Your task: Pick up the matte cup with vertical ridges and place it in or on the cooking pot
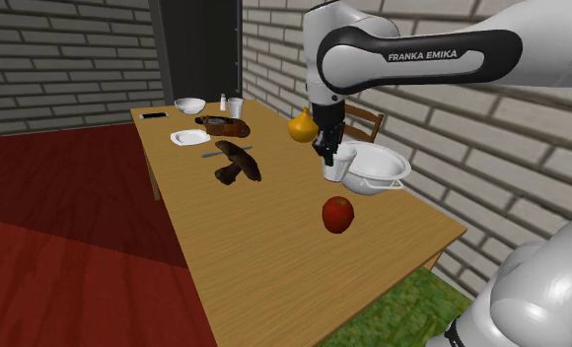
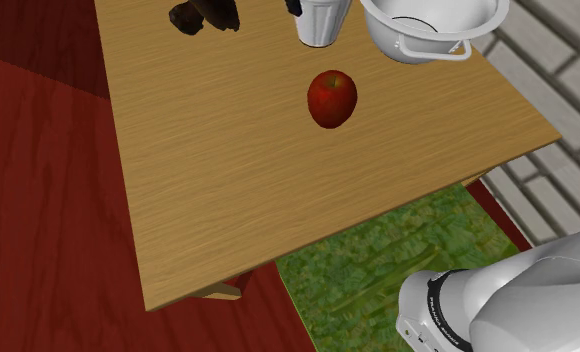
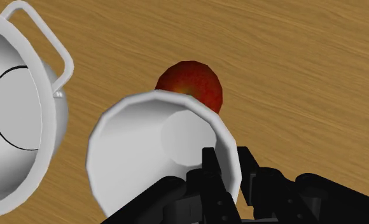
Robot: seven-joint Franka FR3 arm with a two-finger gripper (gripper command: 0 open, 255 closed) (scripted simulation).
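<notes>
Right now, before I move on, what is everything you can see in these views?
cups: two, one white, held by its rim, another at the far end
cooking pot: one, white, beside the cup
apple: one, red, on the table near the cup
pear-shaped thing: one, yellow, beyond the cup
dark brown things: two, mid-table
plate: one, white, beside them
bowl: one, white, far end
table: one, wood-brown
rug: one, green, floor by the table's near end
gripper: one, black, shut on the cup's rim
arm: one, white, above the table
</notes>
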